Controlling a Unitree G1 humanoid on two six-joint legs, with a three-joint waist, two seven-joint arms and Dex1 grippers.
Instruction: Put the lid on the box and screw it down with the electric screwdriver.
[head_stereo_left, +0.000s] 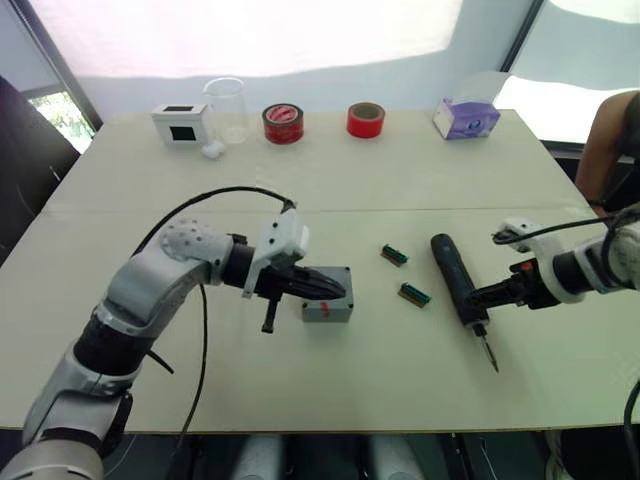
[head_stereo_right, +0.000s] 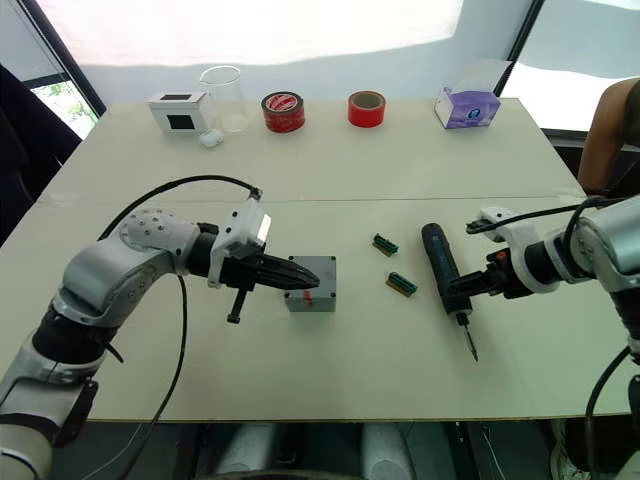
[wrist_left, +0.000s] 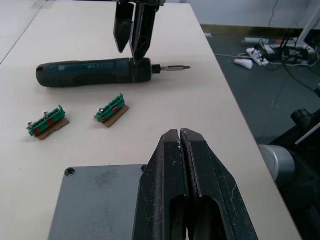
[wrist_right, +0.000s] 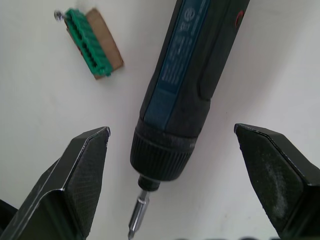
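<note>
The grey box (head_stereo_left: 330, 302) stands mid-table, a red part showing on its front side. The lid (wrist_left: 95, 200), a flat grey face with a corner screw hole, lies on top of it. My left gripper (head_stereo_left: 335, 290) is shut, its fingers (wrist_left: 182, 190) pressed together just over the lid's edge; whether they touch it I cannot tell. To the right lies the electric screwdriver (head_stereo_left: 455, 278), dark and pen-shaped, its silver bit (head_stereo_left: 488, 352) pointing toward the table's near edge. My right gripper (wrist_right: 171, 131) is open, one finger on each side of the screwdriver's bit end without touching it.
Two small green terminal blocks (head_stereo_left: 394, 255) (head_stereo_left: 414, 294) lie between box and screwdriver. Along the far edge stand a white box with a black screen (head_stereo_left: 180, 122), a clear cup (head_stereo_left: 225, 108), two red tape rolls (head_stereo_left: 283, 123) (head_stereo_left: 366, 119) and a purple tissue box (head_stereo_left: 466, 117). A person's arm (head_stereo_left: 605, 140) shows at far right.
</note>
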